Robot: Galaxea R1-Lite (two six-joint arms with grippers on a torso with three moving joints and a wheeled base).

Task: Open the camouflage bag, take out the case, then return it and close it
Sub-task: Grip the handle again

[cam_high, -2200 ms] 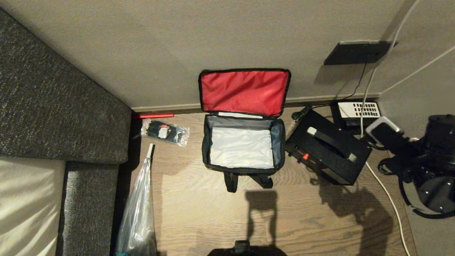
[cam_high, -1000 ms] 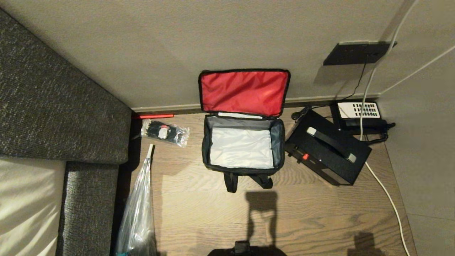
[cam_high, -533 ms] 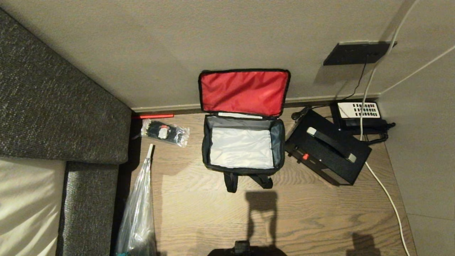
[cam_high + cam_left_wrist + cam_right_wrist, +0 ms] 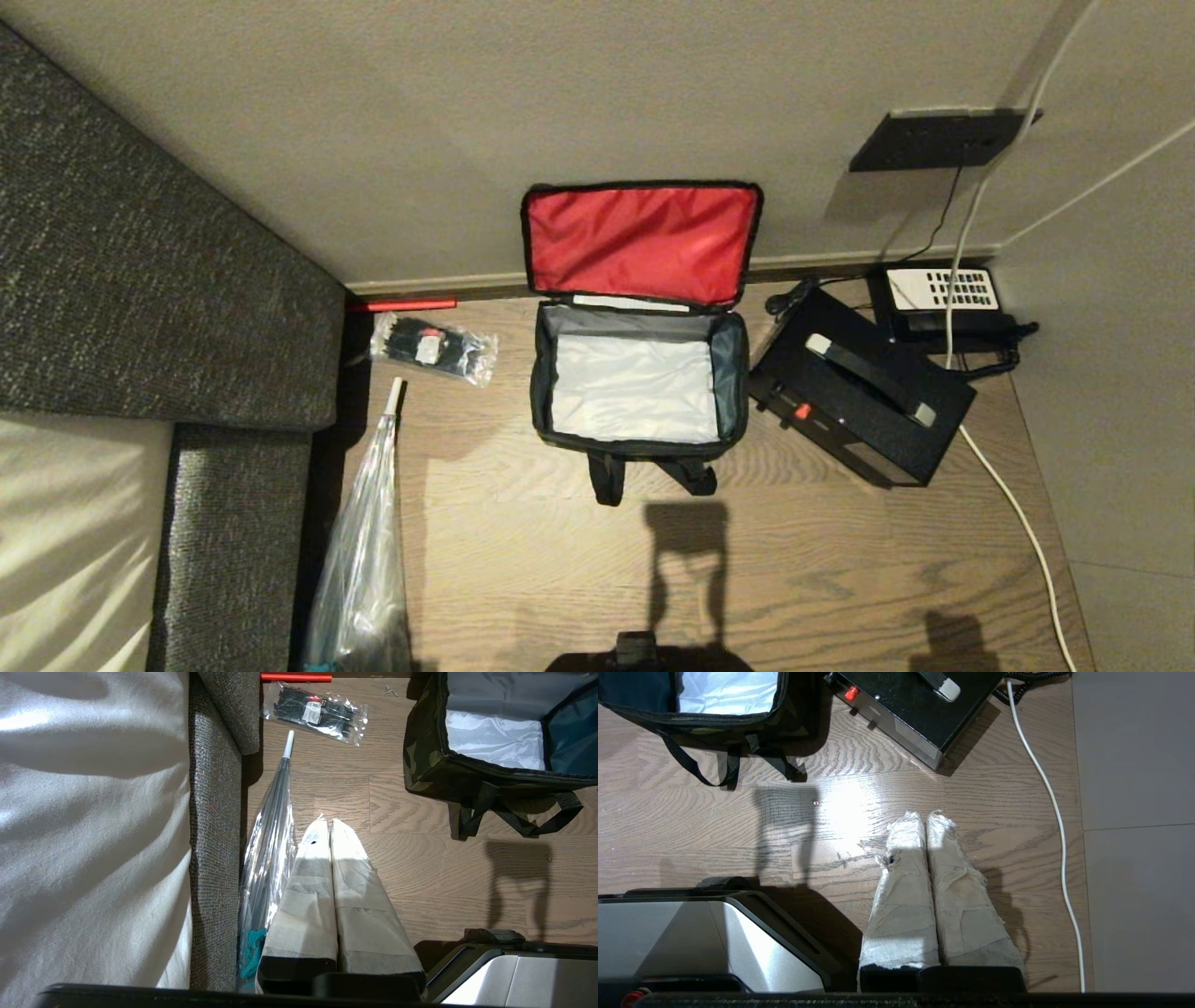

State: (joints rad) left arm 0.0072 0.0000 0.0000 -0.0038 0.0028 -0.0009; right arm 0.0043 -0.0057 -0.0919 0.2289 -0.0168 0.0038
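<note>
The camouflage bag (image 4: 639, 392) is sitting on the wooden floor (image 4: 794, 560) against the wall, its lid standing back with the red lining (image 4: 642, 241) facing out, and its pale silvery inside is showing with nothing lying in it. The case (image 4: 859, 397), flat and black with a handle across its top, is lying on the floor just beside the bag on the robot's right, angled away from it and touching neither gripper. Behind the case a black telephone (image 4: 938, 299) with a white keypad is resting by the wall, and a white cable (image 4: 1022, 523) is running across the floor past it. The right gripper (image 4: 926, 826) is hanging low over bare floor, well apart from the case, its two tape-wrapped fingers (image 4: 903, 877) pressing together with nothing between them. The left gripper (image 4: 326, 828) is hanging near the sofa (image 4: 217, 826) and a folded clear umbrella (image 4: 271, 830), its wrapped fingers likewise pressing together, empty. A clear packet of black items (image 4: 434, 347) is lying to the bag's left.
</note>
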